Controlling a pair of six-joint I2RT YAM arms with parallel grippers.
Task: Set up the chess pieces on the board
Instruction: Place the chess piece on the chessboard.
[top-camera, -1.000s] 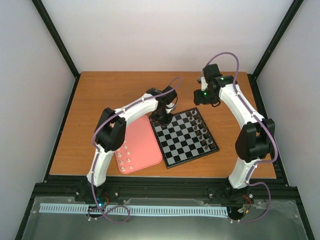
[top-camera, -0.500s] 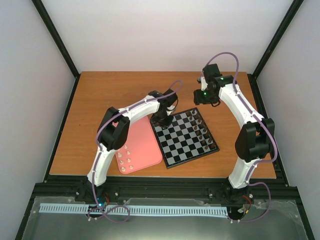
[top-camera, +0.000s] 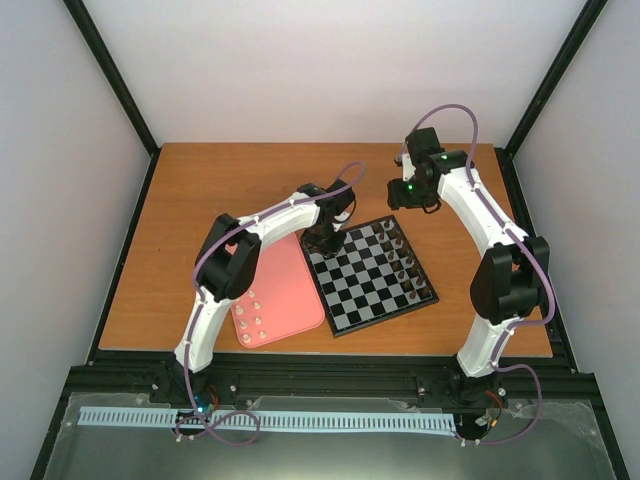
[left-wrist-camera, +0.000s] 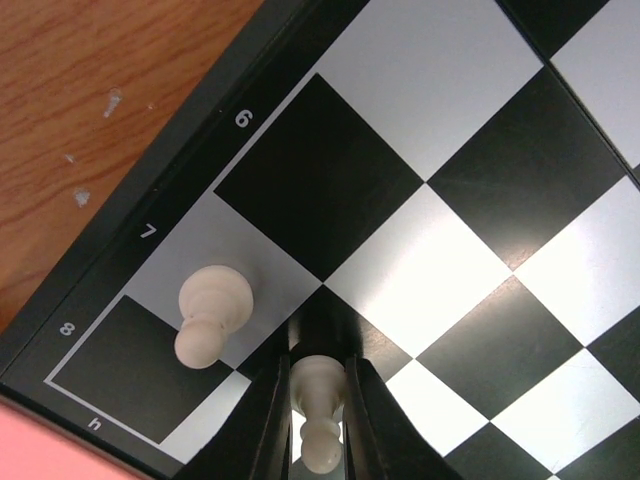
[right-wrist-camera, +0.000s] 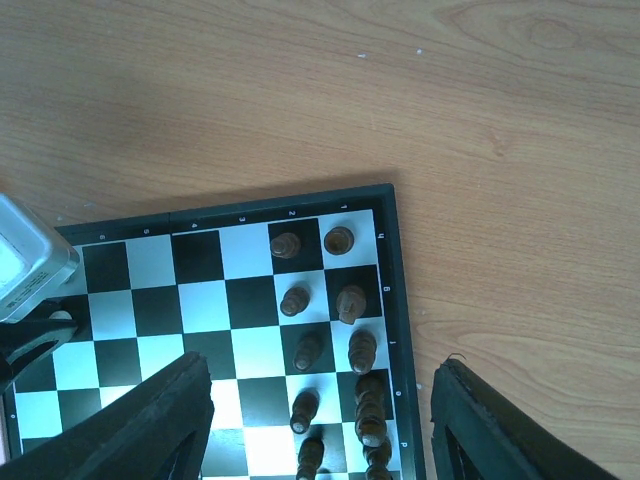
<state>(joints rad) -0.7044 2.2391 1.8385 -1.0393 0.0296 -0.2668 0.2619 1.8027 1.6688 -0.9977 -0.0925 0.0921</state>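
The board (top-camera: 368, 277) lies mid-table, its black rim showing in the left wrist view (left-wrist-camera: 150, 200) and right wrist view (right-wrist-camera: 398, 260). My left gripper (top-camera: 322, 236) hovers low over the board's far left corner. In its wrist view the left gripper (left-wrist-camera: 320, 425) is shut on a cream pawn (left-wrist-camera: 318, 410) just above a black square. Another cream pawn (left-wrist-camera: 208, 312) stands on the white square by the "7" mark. More cream pieces (top-camera: 252, 318) lie on the pink tray. My right gripper (top-camera: 408, 190) is open and empty above the board's far corner.
The pink tray (top-camera: 285, 285) lies left of the board, touching it. Dark brown pieces (top-camera: 403, 262) fill the board's right side; they also show in the right wrist view (right-wrist-camera: 345, 330). Bare wooden table (top-camera: 220, 185) surrounds both. Black frame posts stand at the corners.
The left arm's wrist shifted slightly right and down and its elbow shifted right between one second ago and half a second ago; since then nothing has visibly moved. The right arm is still.
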